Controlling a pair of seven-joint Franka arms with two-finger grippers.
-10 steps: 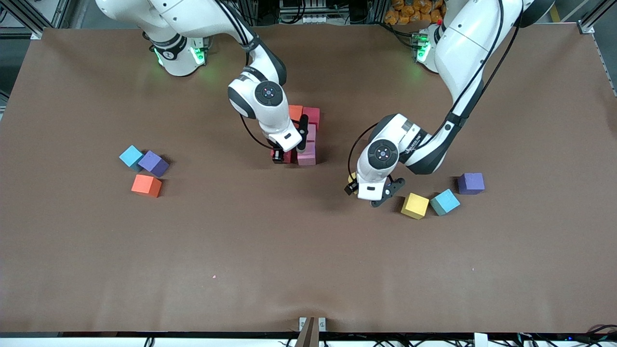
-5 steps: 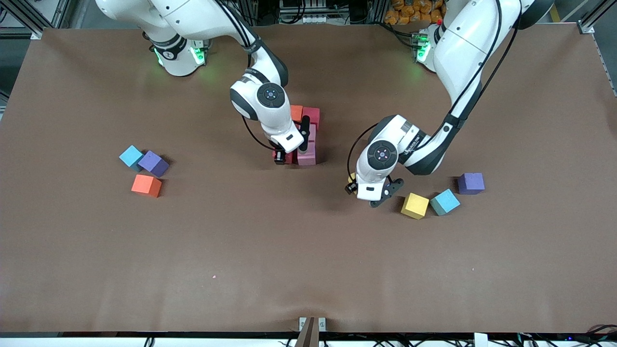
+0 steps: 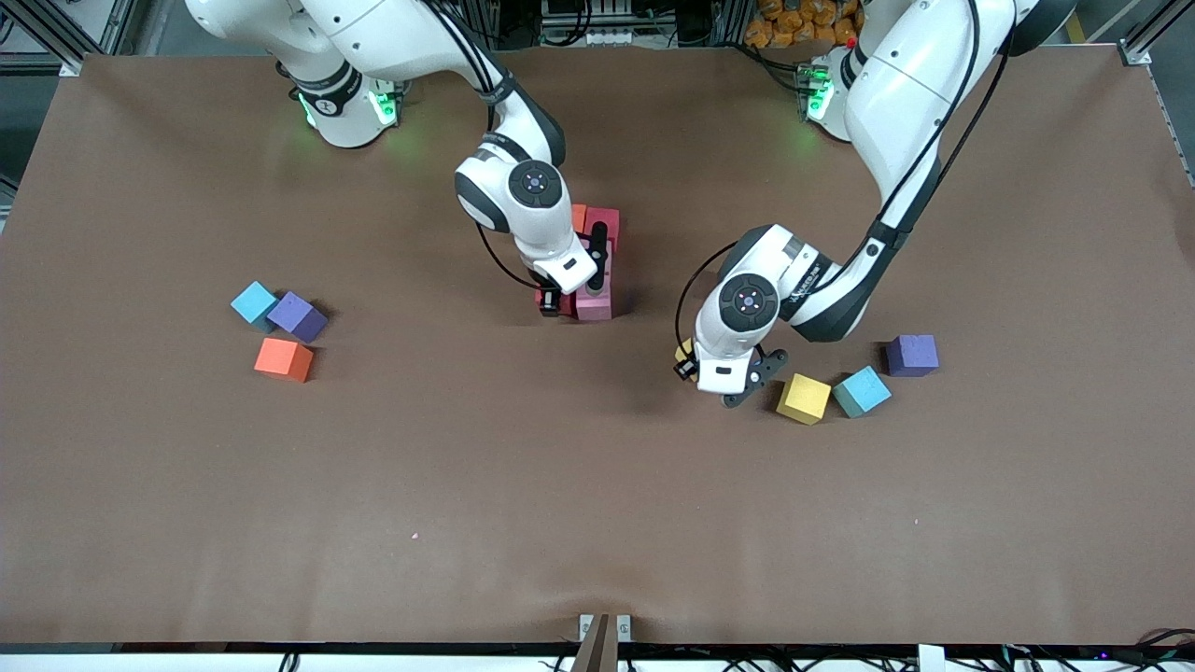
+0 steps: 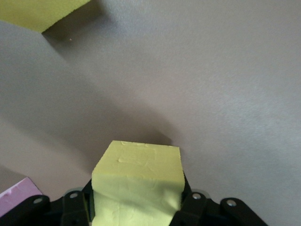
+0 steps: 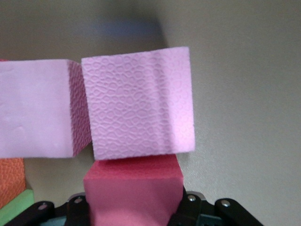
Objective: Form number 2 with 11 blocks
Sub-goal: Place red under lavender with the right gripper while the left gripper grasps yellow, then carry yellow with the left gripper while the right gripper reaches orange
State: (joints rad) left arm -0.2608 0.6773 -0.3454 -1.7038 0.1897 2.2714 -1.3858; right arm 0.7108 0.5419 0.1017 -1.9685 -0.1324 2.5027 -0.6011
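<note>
My left gripper point(image 3: 693, 362) is closing on a yellow block point(image 4: 136, 183) low over the table, beside another yellow block point(image 3: 804, 399). My right gripper point(image 3: 557, 301) is shut on a red block point(image 5: 134, 188), pressed against a pink block point(image 5: 141, 108) at the end of the partly built number 2 point(image 3: 597, 261) nearest the front camera. A second pink block point(image 5: 35, 113) adjoins it, with orange point(image 5: 9, 181) and green point(image 5: 14, 207) corners beside. In the front view the figure shows orange point(image 3: 577, 217), red point(image 3: 605, 224) and pink point(image 3: 594, 301) cubes, partly hidden by the right hand.
Toward the right arm's end lie a light blue block point(image 3: 253, 302), a purple block point(image 3: 297, 316) and an orange block point(image 3: 284, 359). Toward the left arm's end, a light blue block point(image 3: 861, 391) and a purple block point(image 3: 912, 355) sit beside the loose yellow one.
The left gripper's fingers are closing on the yellow block. The right hand has slid with the red block toward the pink block.
</note>
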